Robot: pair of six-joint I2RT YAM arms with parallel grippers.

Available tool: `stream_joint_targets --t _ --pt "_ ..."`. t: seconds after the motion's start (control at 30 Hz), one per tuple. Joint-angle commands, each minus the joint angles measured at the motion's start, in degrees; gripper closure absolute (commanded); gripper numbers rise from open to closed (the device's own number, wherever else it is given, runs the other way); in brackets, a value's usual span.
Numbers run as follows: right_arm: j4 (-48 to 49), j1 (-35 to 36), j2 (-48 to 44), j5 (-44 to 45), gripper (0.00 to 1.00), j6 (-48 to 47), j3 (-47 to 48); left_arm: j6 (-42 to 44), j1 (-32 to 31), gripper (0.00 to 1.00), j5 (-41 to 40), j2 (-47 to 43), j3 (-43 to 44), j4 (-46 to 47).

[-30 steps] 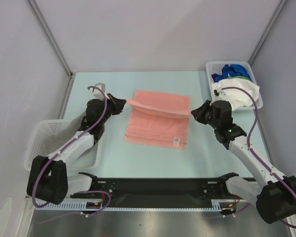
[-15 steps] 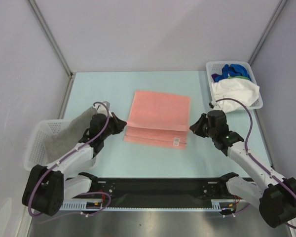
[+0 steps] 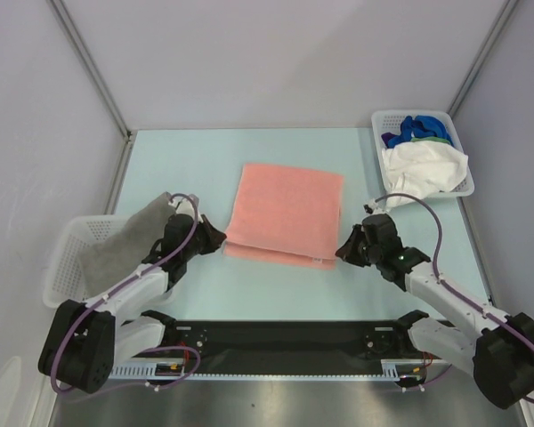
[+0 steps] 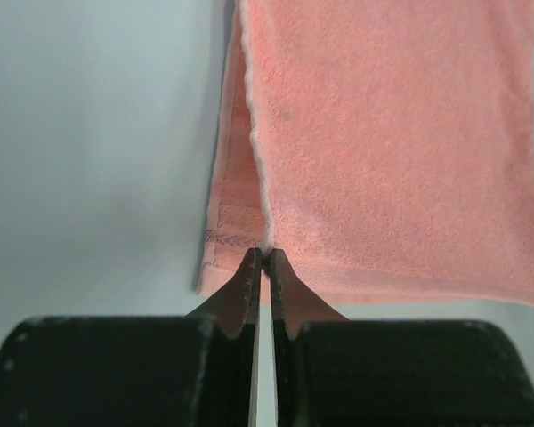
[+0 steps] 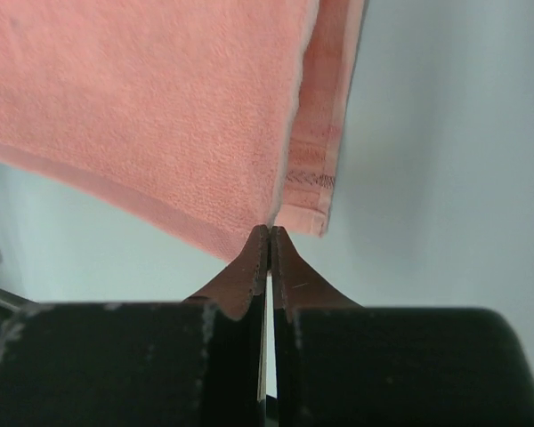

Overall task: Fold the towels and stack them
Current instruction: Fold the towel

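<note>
A salmon pink towel [image 3: 285, 209] lies folded in half on the pale table, its top layer reaching almost to the near edge of the lower layer. My left gripper [image 3: 221, 238] is at the towel's near-left corner, and my right gripper [image 3: 341, 252] is at the near-right corner. In the left wrist view the left gripper [image 4: 266, 253] pinches the upper layer's pale edge of the pink towel [image 4: 392, 151]. In the right wrist view the right gripper [image 5: 271, 229] is shut on the corner of the upper layer of the pink towel [image 5: 160, 98].
A grey towel [image 3: 116, 249] hangs over the white lattice basket [image 3: 62, 267] at the left edge. Another white basket [image 3: 380, 120] at the back right holds a white towel [image 3: 427, 165], a blue one [image 3: 418, 126] and a bit of green [image 3: 438, 138].
Both grippers carried the pink towel's far edge up and toward the near edge, then down. The top layer now lies flat over the lower one and covers most of the small tag.
</note>
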Motion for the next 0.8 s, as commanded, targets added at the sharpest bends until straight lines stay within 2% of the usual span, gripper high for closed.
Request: stream_joint_targets --t 0.0,0.17,0.23,0.27,0.33,0.37,0.43,0.47,0.53,0.63,0.67,0.77 --pt "1.95 2.01 1.87 0.41 1.0 1.68 -1.08 0.64 -0.18 0.93 0.06 0.99 -0.97 1.51" --pt "2.3 2.63 3.45 1.47 0.99 2.38 -2.67 0.99 -1.05 0.86 0.5 1.61 -2.47 2.3" --pt "2.48 2.72 3.72 1.12 0.94 2.65 -3.11 1.17 -1.14 0.82 0.24 1.79 -2.47 1.86" --pt "2.39 2.72 3.72 1.03 0.88 2.82 -3.11 1.35 -1.14 0.78 0.15 1.88 -2.55 1.43" --pt "1.78 2.81 3.19 0.94 0.83 2.91 -3.11 1.7 -1.14 0.73 -0.38 1.35 -2.21 0.55" --pt "1.17 2.9 2.84 1.73 0.68 2.91 -2.85 1.87 -1.14 0.66 -0.47 1.0 -2.12 -0.07" --pt "-1.56 2.9 0.83 2.61 0.62 2.83 -1.8 2.31 -1.23 0.62 -1.43 -1.1 -1.16 -2.7" --pt "-2.26 2.72 0.03 4.09 0.52 2.82 -1.35 2.49 -1.23 0.59 -1.7 -1.89 -0.8 -4.62" --pt "-4.54 2.81 -0.94 6.03 0.4 2.74 0.66 2.67 -1.23 0.57 -3.18 -5.14 0.95 -6.39" --pt "-5.26 0.97 1.42 9.2 0.38 1.25 7.16 2.75 -1.23 0.53 -3.9 -6.13 5.68 -6.76" --pt "-4.47 -0.08 5.35 9.46 0.37 0.55 11.79 2.84 -1.23 0.53 -4.59 -5.08 7.36 -5.53" --pt "-3.41 -5.52 16.14 9.64 0.37 -2.27 22.33 4.24 -1.23 0.52 -6.53 3.61 15.44 -2.72"
